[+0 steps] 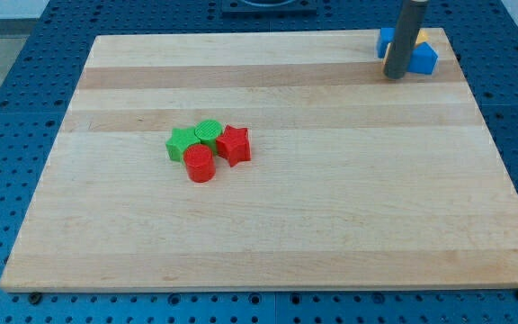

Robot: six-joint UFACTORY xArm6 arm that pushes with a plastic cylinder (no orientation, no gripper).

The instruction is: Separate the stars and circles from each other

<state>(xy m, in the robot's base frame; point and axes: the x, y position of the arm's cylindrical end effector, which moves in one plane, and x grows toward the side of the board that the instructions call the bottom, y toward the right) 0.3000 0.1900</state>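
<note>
Still undone: green star (181, 144), green circle (209, 131), red star (234, 144) and red circle (200, 165) huddle touching, my tip (394, 76), clawless, far off at two o'clock beside blue blocks (423, 58).

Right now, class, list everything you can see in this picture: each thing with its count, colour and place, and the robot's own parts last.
Wooden board: one, pale wood, fills most of the view.
Perforated base: one, blue, under and around the board.
Green star block: one, green, left of the middle cluster.
Green round block: one, green, top of the cluster.
Red star block: one, red, right of the cluster.
Red round block: one, red, bottom of the cluster.
Blue blocks: apparently two, top right corner, partly hidden; shapes unclear.
Yellow blocks: two, barely visible among the blue ones.
My tip: one dark rod, beside the blue blocks, far from the cluster.
</note>
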